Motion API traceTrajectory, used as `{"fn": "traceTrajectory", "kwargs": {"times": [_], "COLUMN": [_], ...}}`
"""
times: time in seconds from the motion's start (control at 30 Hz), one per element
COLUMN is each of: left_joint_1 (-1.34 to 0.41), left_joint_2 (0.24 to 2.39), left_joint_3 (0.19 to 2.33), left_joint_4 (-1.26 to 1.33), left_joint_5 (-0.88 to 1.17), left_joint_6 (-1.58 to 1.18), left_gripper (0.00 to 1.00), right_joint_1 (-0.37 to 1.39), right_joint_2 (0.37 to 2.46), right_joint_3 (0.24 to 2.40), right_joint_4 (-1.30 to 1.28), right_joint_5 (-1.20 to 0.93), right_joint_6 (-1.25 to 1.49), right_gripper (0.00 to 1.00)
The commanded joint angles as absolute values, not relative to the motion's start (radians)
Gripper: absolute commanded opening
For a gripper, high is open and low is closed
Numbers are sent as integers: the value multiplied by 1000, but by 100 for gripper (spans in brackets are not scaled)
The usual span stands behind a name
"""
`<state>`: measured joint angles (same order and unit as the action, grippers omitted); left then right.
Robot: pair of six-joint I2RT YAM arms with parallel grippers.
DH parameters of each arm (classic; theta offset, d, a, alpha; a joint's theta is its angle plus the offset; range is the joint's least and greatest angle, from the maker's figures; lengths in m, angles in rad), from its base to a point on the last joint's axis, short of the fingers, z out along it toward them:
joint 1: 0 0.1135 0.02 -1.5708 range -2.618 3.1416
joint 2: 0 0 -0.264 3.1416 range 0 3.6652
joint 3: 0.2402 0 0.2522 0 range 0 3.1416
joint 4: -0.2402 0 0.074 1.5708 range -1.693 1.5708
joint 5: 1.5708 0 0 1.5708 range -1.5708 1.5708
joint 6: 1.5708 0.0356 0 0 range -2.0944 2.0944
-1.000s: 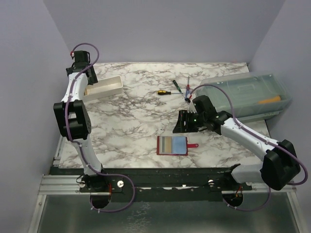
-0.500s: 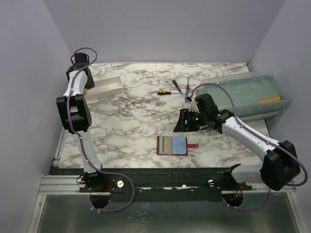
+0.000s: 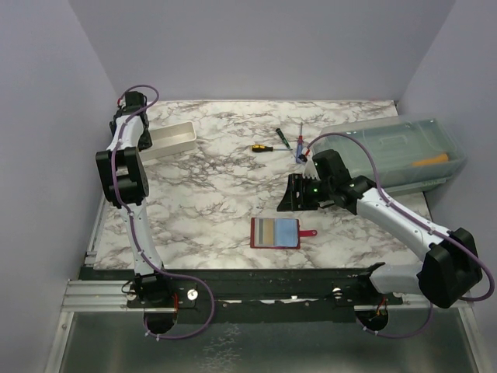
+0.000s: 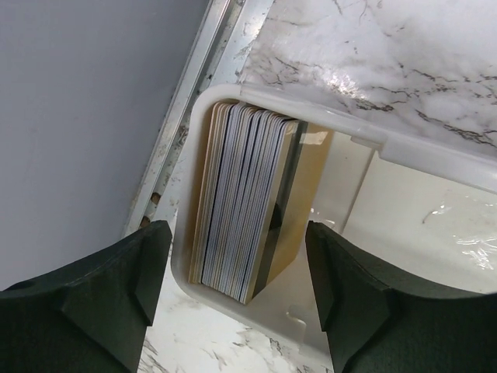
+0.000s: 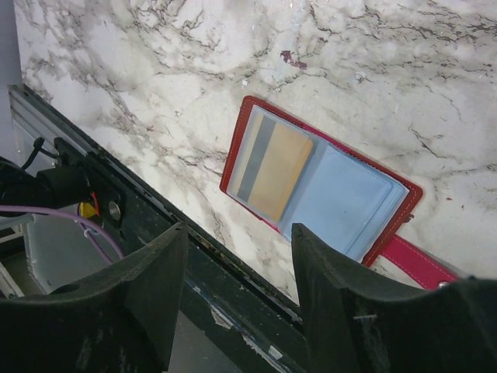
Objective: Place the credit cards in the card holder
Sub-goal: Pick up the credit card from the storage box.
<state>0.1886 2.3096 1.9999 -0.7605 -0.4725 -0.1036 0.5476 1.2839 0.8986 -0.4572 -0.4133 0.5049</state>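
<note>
A stack of credit cards stands on edge in the left end of the white tray. My left gripper hangs open just above that stack, one finger on each side, touching nothing. The card holder lies open on the marble near the front edge, red-rimmed, with a tan card in its left pocket and a pale blue pocket on the right. My right gripper hovers open and empty just behind the holder. In the right wrist view the holder lies beyond that gripper's fingertips.
A clear plastic box stands at the back right. Three small screwdrivers lie at the back middle. An aluminium rail and a grey wall run close along the tray's left side. The white tray sits at the back left.
My left arm has come down over the tray's end, and its jaws have narrowed a little. The right arm has barely moved.
</note>
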Motion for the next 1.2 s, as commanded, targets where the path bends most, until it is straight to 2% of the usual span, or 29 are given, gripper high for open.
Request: {"fn": "traceTrajectory", "kwargs": {"times": [0.0,0.33,0.57,0.87,1.17], "left_joint_1": [199,205,205,203,201], "left_joint_2": [2309,2286,2255,2230,2209], "left_joint_3": [2028,2033,2038,2031,2024], "left_joint_4": [-786,-788,-788,-791,-792], "left_joint_5": [-539,-560,-542,-526,-496], "left_joint_6": [-107,-100,-101,-102,-102], "left_gripper": [74,57,52,39,37], "right_joint_1": [543,542,542,543,543], "right_joint_2": [1271,1263,1260,1255,1251], "right_joint_3": [911,911,904,893,888], "right_joint_4": [-457,-454,-450,-446,-446], "right_joint_5": [-440,-443,-446,-446,-449], "right_joint_6": [516,516,520,523,527], "right_gripper": [59,59,59,59,59]}}
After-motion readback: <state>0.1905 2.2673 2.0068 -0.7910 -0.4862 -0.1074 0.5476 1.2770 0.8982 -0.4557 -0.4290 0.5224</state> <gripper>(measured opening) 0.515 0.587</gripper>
